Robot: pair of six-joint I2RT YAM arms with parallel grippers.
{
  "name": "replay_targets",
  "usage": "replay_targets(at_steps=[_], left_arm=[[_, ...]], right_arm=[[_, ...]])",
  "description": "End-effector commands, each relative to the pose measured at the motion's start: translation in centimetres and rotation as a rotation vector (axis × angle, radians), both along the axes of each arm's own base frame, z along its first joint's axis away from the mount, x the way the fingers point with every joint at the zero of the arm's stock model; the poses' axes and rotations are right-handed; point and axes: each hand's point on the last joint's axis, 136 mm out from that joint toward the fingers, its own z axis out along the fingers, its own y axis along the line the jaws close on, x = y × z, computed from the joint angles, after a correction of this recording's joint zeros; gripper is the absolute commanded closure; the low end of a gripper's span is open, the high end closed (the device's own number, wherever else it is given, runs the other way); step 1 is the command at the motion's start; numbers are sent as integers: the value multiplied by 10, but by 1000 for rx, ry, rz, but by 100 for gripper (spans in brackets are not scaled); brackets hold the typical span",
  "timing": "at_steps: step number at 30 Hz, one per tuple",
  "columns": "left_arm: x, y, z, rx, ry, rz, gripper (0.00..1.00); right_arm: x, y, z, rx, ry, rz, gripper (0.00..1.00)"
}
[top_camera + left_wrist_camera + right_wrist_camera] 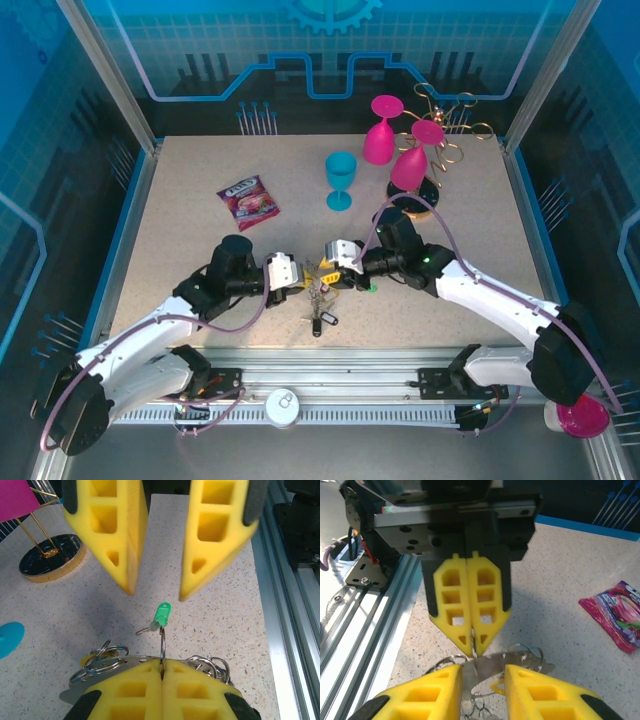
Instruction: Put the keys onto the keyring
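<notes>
Two grippers: left gripper (162,672) clenched on keyring (162,642) wire, thin, probably springy; right gripper (482,680) released; green key (161,614) looks light, slippery, best pinched across its plastic head.

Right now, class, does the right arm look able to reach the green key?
Probably yes. The right gripper faces the keyring with jaws open, the green key on the table behind its fingers; the left gripper pinches the keyring near it.

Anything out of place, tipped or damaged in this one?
A pink dish-like object sits off the table, past its front right corner by the right arm's base. On the table nothing looks spilled or broken; the keyring sits pinched in the left gripper.
</notes>
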Motion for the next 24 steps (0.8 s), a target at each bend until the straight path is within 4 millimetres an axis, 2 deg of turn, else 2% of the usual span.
replay_targets(at_steps=[1, 8, 14, 19, 24], left_arm=[[0, -5, 16, -16, -40, -42, 100], [0, -6, 17, -17, -35, -52, 100], [-1, -7, 16, -15, -30, -56, 100], [0, -7, 17, -19, -29, -55, 100], [-1, -7, 19, -29, -24, -53, 100]], right_arm=[[-5, 2, -5, -68, -14, 31, 72], [-3, 11, -7, -75, -6, 43, 75], [0, 13, -14, -99, 0, 36, 77], [0, 15, -16, -99, 12, 40, 85], [-2, 16, -19, -103, 28, 45, 86]])
